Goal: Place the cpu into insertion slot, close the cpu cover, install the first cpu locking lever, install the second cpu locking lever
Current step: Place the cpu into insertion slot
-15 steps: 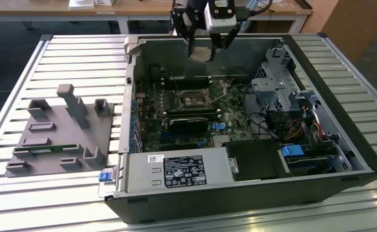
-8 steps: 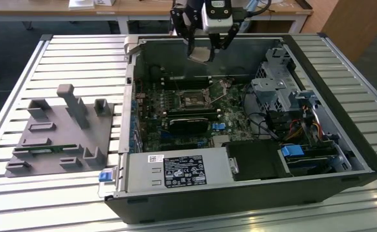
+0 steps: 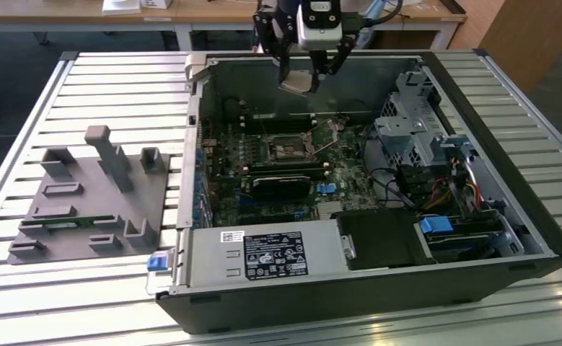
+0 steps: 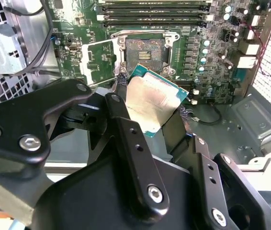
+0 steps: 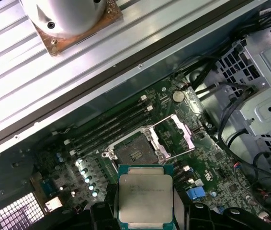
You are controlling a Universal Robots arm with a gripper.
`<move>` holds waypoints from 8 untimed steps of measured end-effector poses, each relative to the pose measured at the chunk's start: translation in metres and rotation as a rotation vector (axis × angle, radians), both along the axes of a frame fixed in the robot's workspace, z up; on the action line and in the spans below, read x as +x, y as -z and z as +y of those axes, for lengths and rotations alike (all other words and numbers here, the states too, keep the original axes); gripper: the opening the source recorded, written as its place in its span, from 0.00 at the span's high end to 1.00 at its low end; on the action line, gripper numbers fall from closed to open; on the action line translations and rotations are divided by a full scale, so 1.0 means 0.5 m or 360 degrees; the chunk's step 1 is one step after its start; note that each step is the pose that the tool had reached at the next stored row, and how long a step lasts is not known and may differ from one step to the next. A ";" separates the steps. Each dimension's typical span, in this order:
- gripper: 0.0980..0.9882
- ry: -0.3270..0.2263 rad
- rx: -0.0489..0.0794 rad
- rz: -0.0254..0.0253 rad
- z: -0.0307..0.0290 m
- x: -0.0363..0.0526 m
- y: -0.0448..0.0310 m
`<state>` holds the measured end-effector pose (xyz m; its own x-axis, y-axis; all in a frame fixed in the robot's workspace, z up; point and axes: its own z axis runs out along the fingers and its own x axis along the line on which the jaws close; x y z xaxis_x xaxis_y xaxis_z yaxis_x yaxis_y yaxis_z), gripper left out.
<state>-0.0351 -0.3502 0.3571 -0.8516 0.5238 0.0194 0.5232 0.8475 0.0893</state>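
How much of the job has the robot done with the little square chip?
Nothing is finished yet. In hand: the black gripper holds the small flat silvery square cpu above the green motherboard. Left: the empty insertion slot awaits it, and the thin silver frame cpu cover stands open, so closing and locking it remain.

Soft, even light overall; the ribbed counter (image 3: 117, 86) gleams pale, the computer case (image 3: 377, 295) lies shadowed inside, the cpu (image 5: 145, 196) shines mildly.
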 end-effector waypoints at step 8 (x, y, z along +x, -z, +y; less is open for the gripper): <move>0.50 0.0053 0.0000 0.00000 0.000 -0.004 0.001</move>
